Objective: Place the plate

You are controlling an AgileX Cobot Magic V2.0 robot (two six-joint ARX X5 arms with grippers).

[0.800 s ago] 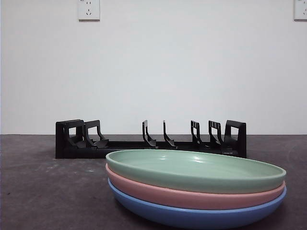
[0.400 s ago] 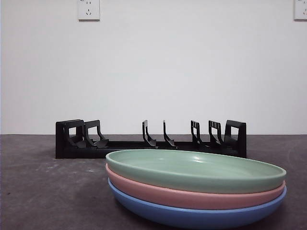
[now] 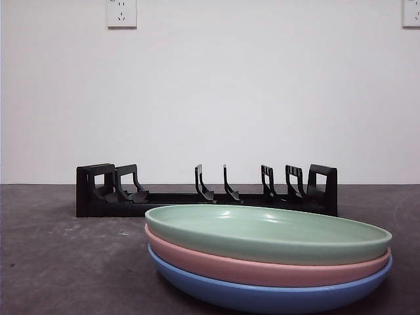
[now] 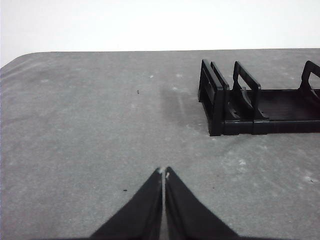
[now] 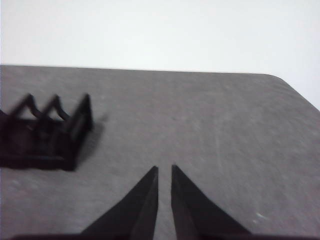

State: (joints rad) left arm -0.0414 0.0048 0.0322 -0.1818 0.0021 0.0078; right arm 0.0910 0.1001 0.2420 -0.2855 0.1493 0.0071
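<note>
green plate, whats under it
The green plate sits on a pink plate, which rests on a blue plate. Only the rims and outer sides of the lower two show; their insides are covered.

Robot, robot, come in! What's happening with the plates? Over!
Left gripper shut, empty, over bare table. Right gripper barely open, empty. Green plate tops pink and blue, untouched. Rack behind, slots free.
</note>
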